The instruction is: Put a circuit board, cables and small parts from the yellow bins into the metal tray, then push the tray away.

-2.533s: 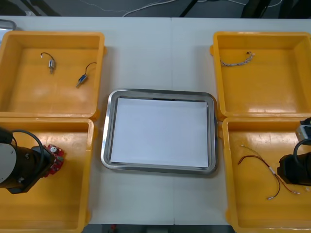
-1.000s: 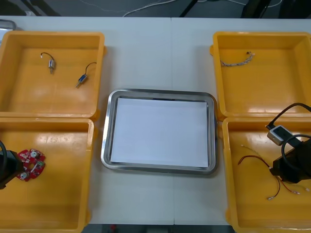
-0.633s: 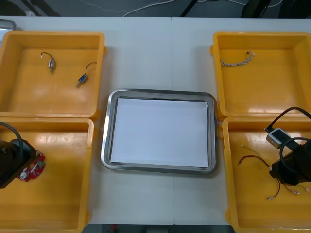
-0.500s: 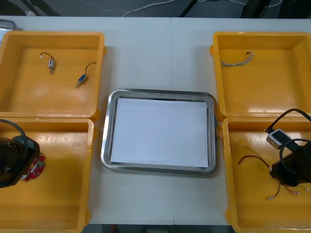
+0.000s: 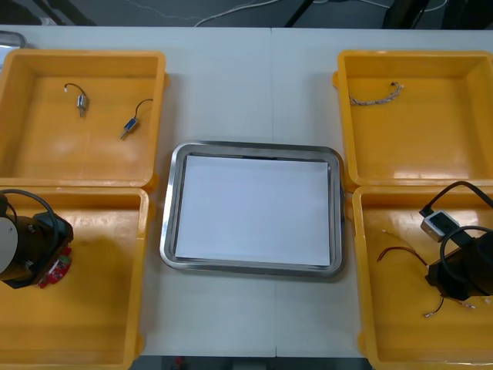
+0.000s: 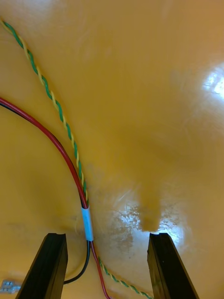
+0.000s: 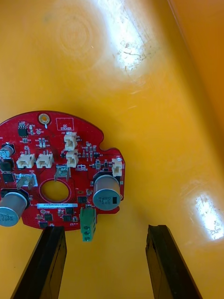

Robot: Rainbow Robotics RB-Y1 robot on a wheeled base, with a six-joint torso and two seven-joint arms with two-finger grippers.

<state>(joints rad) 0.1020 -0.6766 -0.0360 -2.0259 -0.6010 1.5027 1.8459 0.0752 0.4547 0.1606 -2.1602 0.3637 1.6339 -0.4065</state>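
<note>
1. A light table (image 5: 254,77) is carrying everything, with a seam running down its middle. Dark floor (image 5: 115,11) and a white cord (image 5: 231,9) are showing beyond its far edge.
2. Yellow bins (image 5: 85,54) are sitting two per side, with the tray (image 5: 250,147) between them, white inside and holding nothing.
3. The front view is showing two small metal parts (image 5: 80,101) lying in the far-left bin (image 5: 46,154) and a twisted cable (image 5: 376,95) lying in the far-right bin (image 5: 431,146).
4. The left gripper (image 7: 106,229) is hanging low in the near-left bin (image 5: 92,308) with its fingers spread wide, gripping nothing.
5. The circuit board (image 7: 56,173) is lying flat on that bin's floor just ahead of the tips, off toward one finger. Its left wrist view is showing the connectors and a green terminal.
6. The right gripper (image 6: 107,236) is sitting low in the near-right bin (image 5: 400,331), fingers wide apart and holding nothing.
7. A red and black cable (image 6: 56,140) is running in between the tips, nearer one finger. A green and yellow twisted cable (image 6: 51,100) is lying alongside it.
</note>
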